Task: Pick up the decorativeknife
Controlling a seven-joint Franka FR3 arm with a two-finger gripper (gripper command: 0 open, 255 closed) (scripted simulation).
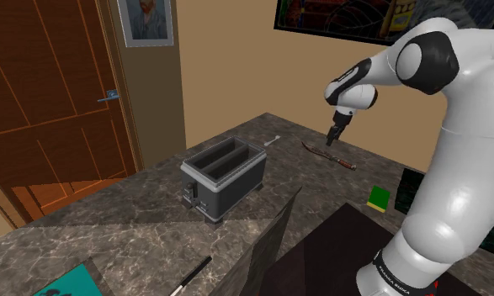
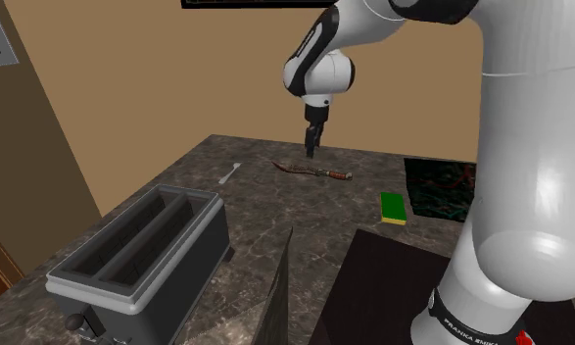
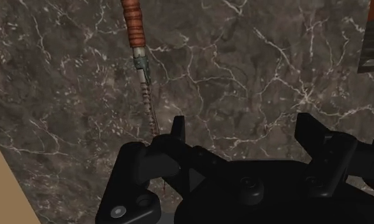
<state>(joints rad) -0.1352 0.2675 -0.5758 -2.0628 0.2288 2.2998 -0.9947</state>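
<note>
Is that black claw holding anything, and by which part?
Nothing is held: the black gripper is open above the reddish-handled knife on the dark marble counter.

In the wrist view the knife (image 3: 143, 70) has its handle cut off by the picture's edge, and its blade end passes behind the gripper (image 3: 243, 130). In the shoulder view the lower edge cuts a teal book (image 1: 72, 284) and a black stick (image 1: 194, 273), and the top edge cuts a portrait (image 1: 146, 21). The white item (image 1: 273, 140) beyond the toaster (image 1: 224, 177) is too small to name.
</note>
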